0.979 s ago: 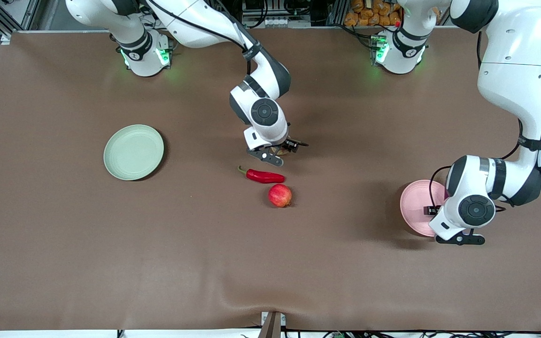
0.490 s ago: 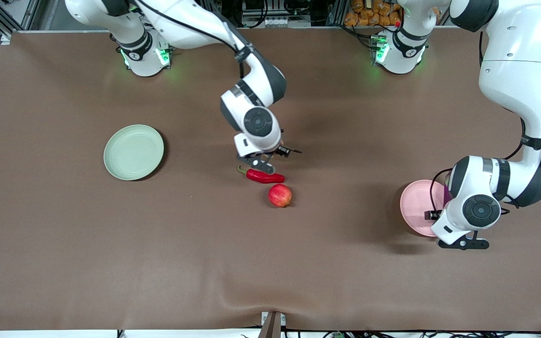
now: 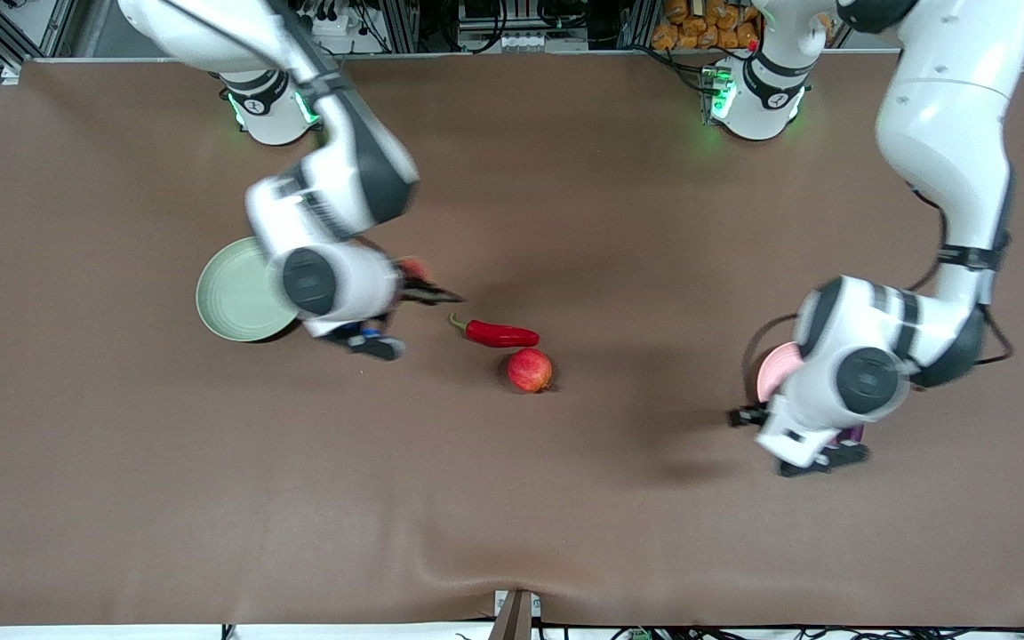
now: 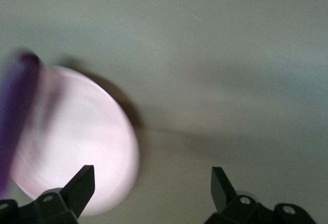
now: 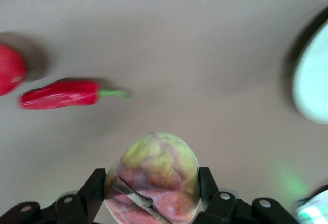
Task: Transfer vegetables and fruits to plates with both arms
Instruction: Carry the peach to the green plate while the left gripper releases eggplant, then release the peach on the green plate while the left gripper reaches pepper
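My right gripper [image 3: 423,286] is shut on the pinkish-orange fruit [image 3: 412,267] and holds it above the table between the pale green plate [image 3: 232,293] and the red chili [image 3: 499,333]. In the right wrist view the fruit [image 5: 154,175] sits between the fingers of that gripper [image 5: 152,183]. The chili [image 5: 61,94], the red fruit [image 5: 9,70] and the green plate [image 5: 312,80] also show there. The smooth red fruit [image 3: 530,370] lies beside the chili, nearer the front camera. My left gripper [image 3: 743,415] is open and empty beside the pink plate [image 3: 774,369]. The purple eggplant [image 4: 15,111] lies on the pink plate [image 4: 77,137]. The left gripper [image 4: 151,183] hangs over bare table at the plate's edge.
The brown table cover [image 3: 512,498] stretches wide toward the front camera. The left arm's wrist hides most of the pink plate in the front view. The two arm bases stand along the table's edge farthest from the front camera.
My right arm has swung from beside the chili toward the green plate with the pinkish-orange fruit in its gripper. My left gripper has drifted off the pink plate toward the table's middle.
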`<action>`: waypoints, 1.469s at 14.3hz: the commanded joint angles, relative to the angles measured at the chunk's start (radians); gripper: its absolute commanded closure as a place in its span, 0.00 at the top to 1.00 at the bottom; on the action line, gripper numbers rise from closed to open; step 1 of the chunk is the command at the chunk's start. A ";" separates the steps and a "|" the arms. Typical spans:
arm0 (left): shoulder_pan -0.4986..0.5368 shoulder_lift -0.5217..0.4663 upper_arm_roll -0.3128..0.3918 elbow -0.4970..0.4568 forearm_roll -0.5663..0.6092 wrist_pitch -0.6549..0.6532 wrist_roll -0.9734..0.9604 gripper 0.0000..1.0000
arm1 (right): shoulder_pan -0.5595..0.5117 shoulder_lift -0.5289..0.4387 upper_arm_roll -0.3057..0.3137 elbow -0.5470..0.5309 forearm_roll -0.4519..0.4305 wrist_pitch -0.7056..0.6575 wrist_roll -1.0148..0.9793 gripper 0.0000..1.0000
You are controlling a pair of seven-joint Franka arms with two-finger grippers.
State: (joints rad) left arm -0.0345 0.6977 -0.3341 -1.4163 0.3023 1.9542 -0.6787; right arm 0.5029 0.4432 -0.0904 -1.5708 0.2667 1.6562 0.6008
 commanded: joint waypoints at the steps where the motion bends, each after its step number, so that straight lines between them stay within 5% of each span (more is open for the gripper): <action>1: -0.164 -0.034 0.007 0.014 -0.018 -0.058 -0.261 1.00 | -0.099 -0.153 0.017 -0.242 -0.099 0.039 -0.154 0.00; 5: -0.344 -0.004 0.009 0.088 -0.100 -0.026 -0.554 1.00 | -0.297 -0.250 0.017 -0.489 -0.136 0.203 -0.491 0.00; 12: -0.512 0.112 0.023 0.089 -0.101 0.294 -0.910 1.00 | -0.503 -0.229 0.014 -0.647 -0.169 0.405 -0.815 0.00; 13: -0.536 0.126 0.023 0.089 -0.101 0.311 -0.952 1.00 | -0.524 -0.210 0.014 -0.646 -0.169 0.405 -0.817 0.21; 14: -0.556 0.138 0.024 0.089 -0.100 0.316 -1.026 1.00 | -0.530 -0.201 0.015 -0.641 -0.170 0.405 -0.819 0.73; 15: -0.571 0.149 0.027 0.088 -0.098 0.319 -1.114 1.00 | -0.530 -0.198 0.015 -0.637 -0.169 0.402 -0.817 1.00; 21: -0.648 0.195 0.145 0.088 -0.098 0.418 -1.392 1.00 | -0.501 -0.199 0.021 -0.482 -0.144 0.209 -0.799 1.00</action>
State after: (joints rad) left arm -0.6476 0.8720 -0.2389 -1.3574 0.2178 2.3222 -2.0043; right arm -0.0052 0.2550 -0.0778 -2.1149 0.1151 1.9340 -0.1986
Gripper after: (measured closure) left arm 0.000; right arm 0.000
